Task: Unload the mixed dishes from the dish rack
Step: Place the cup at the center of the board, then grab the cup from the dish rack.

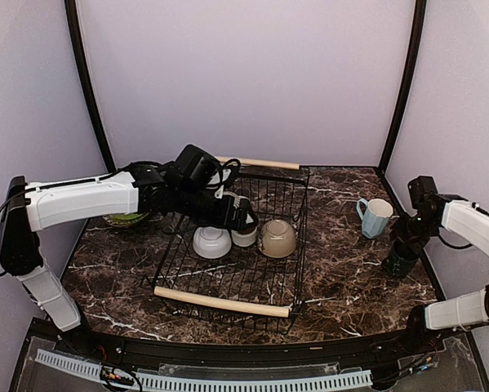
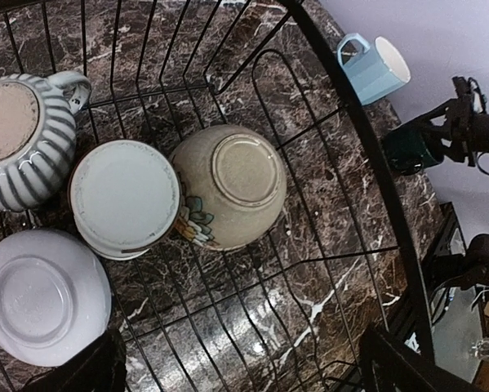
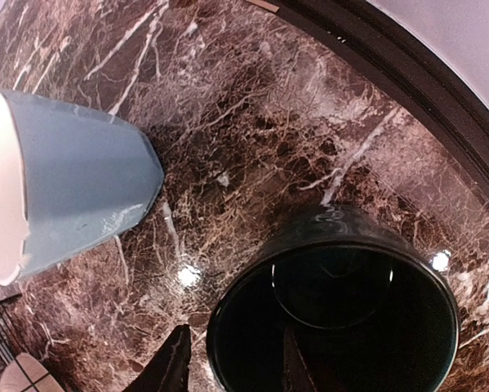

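The dish rack (image 1: 172,263), a black wire basket, is sitting in the middle of the table (image 1: 350,278), its two pale wooden handles lying left to right at the near and far ends. Four dishes are resting in it, all bottom up. A white bowl (image 2: 44,298) is lying to the left and a small white cup (image 2: 123,198) is touching a beige bowl (image 2: 228,184) with a flower painted on its side. A grey-striped mug (image 2: 24,139) is sitting just beyond them.

The left gripper (image 1: 241,219) is hanging over these dishes with its fingers (image 2: 81,367) spread wide, holding nothing.

A green plate (image 1: 126,218) is lying on the table left of the rack, partly under the left arm. To the right a light-blue mug (image 1: 376,217) is standing upright, its handle pointing left. Nearer, a dark-teal mug (image 3: 407,278) is standing mouth up. The right gripper (image 3: 232,363) is straddling its rim, one finger inside and one outside, both apart from the wall.
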Robot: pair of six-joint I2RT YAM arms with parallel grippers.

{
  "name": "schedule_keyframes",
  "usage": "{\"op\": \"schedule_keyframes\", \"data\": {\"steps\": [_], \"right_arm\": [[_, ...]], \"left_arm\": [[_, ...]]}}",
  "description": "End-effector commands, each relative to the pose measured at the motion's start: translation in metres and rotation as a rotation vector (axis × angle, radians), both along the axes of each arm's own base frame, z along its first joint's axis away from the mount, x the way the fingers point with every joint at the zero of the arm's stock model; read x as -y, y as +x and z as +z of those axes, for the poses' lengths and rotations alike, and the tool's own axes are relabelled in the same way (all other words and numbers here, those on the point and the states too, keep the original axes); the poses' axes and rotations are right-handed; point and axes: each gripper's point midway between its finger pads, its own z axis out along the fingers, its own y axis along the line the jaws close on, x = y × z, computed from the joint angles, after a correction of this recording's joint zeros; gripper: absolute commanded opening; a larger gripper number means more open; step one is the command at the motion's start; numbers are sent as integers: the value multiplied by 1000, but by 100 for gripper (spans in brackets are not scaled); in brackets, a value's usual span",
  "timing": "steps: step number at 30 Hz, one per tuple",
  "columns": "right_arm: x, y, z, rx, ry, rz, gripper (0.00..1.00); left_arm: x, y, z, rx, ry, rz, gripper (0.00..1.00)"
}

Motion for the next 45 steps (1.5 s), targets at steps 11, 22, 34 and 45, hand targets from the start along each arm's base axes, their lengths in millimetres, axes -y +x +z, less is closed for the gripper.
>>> {"op": "schedule_keyframes", "data": {"steps": [11, 22, 34, 45], "right_arm": [[9, 5, 72, 253, -135, 123, 65], [-57, 11, 140, 674, -4, 501, 92], [-74, 12, 130, 670, 80, 572, 93], [-101, 9, 142, 752, 191, 692, 93]], "left_arm": [[0, 24, -40, 8, 311, -52, 98], [5, 47, -55, 29, 409, -22, 98], [4, 79, -79, 78, 551, 41, 98], [6, 91, -69, 102, 555, 77, 68]]}}
